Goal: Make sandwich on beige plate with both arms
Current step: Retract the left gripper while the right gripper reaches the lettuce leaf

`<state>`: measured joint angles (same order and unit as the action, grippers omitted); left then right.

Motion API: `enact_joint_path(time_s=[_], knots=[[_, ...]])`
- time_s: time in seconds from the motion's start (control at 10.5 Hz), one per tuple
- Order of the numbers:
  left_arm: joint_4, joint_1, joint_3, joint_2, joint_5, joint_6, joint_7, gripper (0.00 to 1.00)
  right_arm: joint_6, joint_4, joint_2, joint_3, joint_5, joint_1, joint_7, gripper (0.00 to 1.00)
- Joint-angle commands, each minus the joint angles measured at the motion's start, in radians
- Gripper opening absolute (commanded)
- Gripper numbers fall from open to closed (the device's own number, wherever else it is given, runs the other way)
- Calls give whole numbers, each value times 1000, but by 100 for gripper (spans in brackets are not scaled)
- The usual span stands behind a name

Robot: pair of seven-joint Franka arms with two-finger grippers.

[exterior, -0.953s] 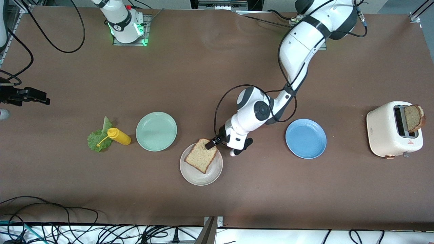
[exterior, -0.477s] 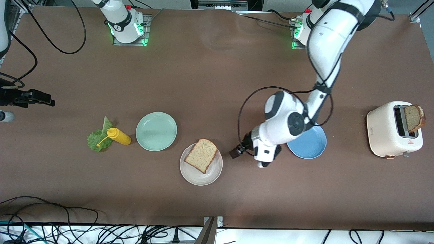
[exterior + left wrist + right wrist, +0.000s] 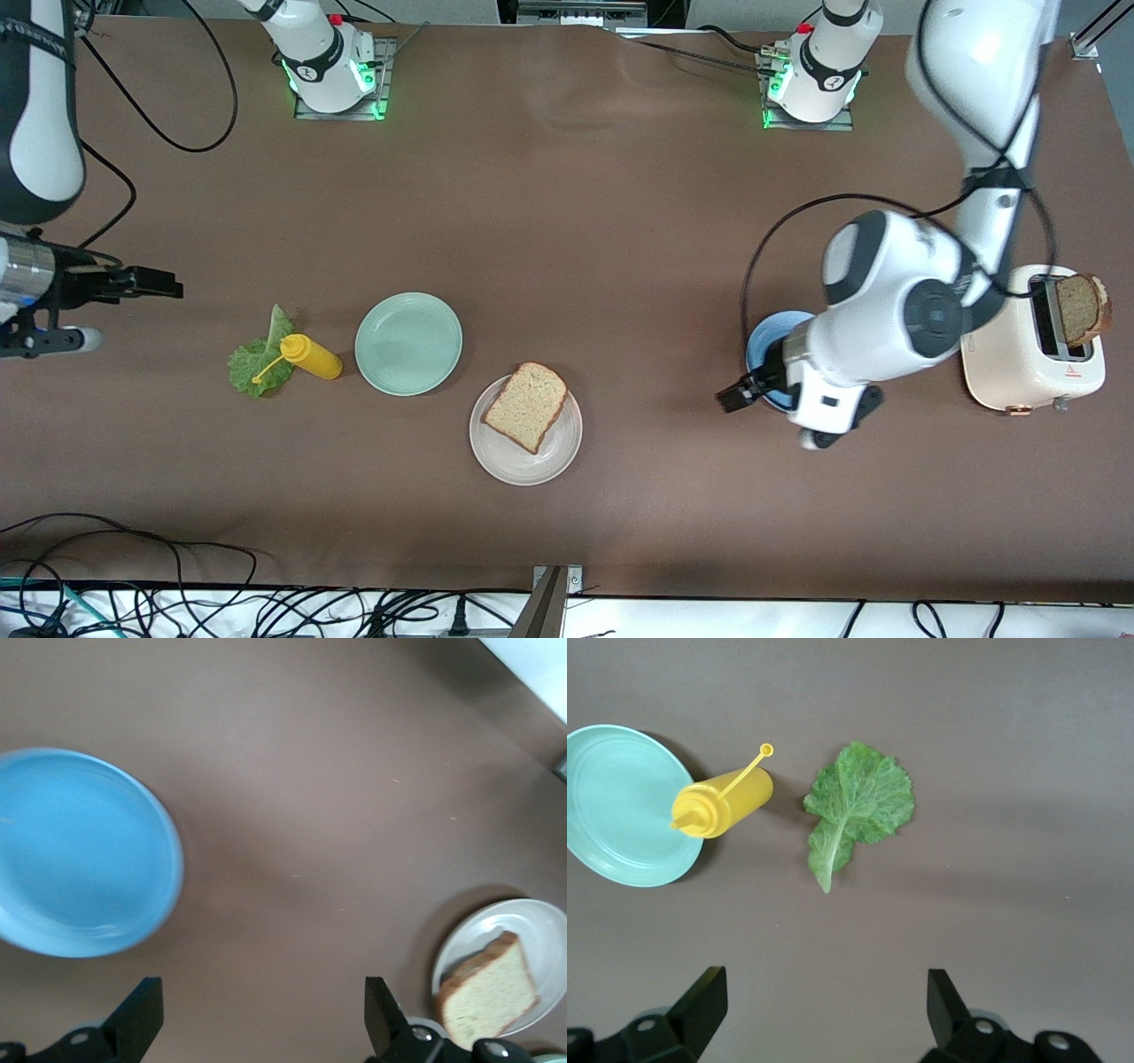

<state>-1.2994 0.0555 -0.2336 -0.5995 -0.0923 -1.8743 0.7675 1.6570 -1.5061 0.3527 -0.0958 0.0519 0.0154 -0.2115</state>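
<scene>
Lowest in the front view, around the bottom centre, the beige plate (image 3: 532,475) sits on the brown worktop (image 3: 567,221) with one slice of bread (image 3: 526,406) lying flat on it, so that's the only bit of the sandwich in place so far. A touch higher in the frame, the left end effector (image 3: 733,399) hangs over bare worktop just beside the rim of the blue plate (image 3: 762,341), fingers spread wide and holding nothing, which the left wrist view makes pretty obvious. Around mid-height, toward the right arm's end, there's the lettuce leaf (image 3: 251,369) with a yellow squeeze bottle (image 3: 312,357) standing beside it, and the mint-green plate (image 3: 408,344) next to the bottle. At the left arm's end a cream toaster (image 3: 1005,354) has the second slice (image 3: 1081,308) poking out of its slot. Higher still, at the frame's edge, the right end effector (image 3: 161,285) hovers over the worktop, also released and empty.
</scene>
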Motion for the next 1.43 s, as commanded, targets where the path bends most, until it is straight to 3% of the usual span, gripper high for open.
enact_joint_path(time_s=[0.0, 0.29, 0.57, 0.95, 1.14, 1.33], knots=[[-26, -100, -6, 119, 61, 139, -166, 100, 64, 17, 46, -2, 6, 1, -20, 100], [-28, -152, -7, 172, 250, 208, -406, 100, 170, 17, 147, -4, -23, 1, -25, 100], [-24, -221, -15, 172, 243, 208, -623, 100, 332, 17, 270, -5, -26, 15, -85, 100], [-26, -232, -15, 170, 244, 208, -639, 100, 429, 9, 333, -4, -9, 18, -77, 100], [-26, -244, -10, 170, 244, 208, -640, 100, 519, -79, 312, -2, -6, 18, -72, 100], [-20, -266, -10, 170, 244, 208, -640, 100, 701, -225, 275, 13, -3, 18, -66, 100]])
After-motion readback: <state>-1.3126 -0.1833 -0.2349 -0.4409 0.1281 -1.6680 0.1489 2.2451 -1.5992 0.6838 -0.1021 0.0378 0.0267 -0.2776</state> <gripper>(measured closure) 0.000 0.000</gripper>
